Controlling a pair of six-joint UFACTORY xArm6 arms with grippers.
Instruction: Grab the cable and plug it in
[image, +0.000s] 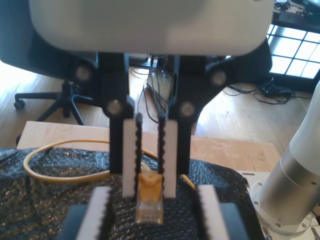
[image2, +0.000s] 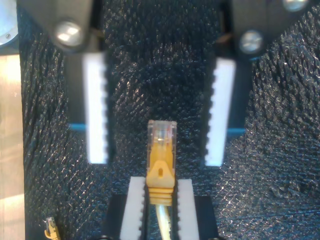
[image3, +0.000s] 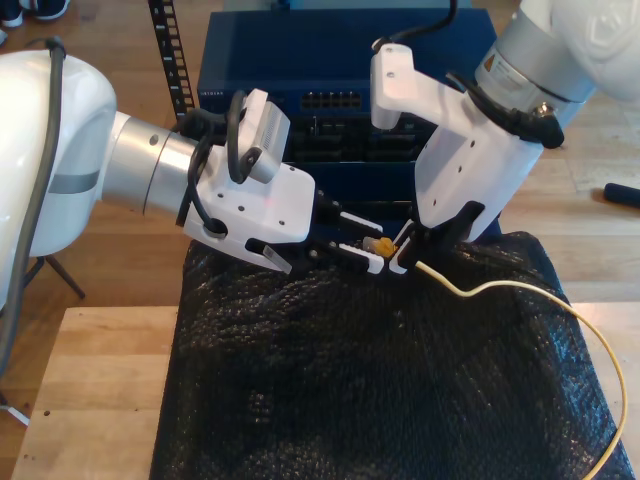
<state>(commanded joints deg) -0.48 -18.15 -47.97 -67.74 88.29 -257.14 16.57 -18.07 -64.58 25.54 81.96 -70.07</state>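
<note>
You will find a readable brand name in one of these views. The round mark on the white arm casing at the exterior view's upper right is cut off and too blurred to read. The blue box at the top of the exterior view bears the brand name NETGEAR.

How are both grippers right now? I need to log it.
My first gripper: open.
My second gripper: closed on the cable.
</note>
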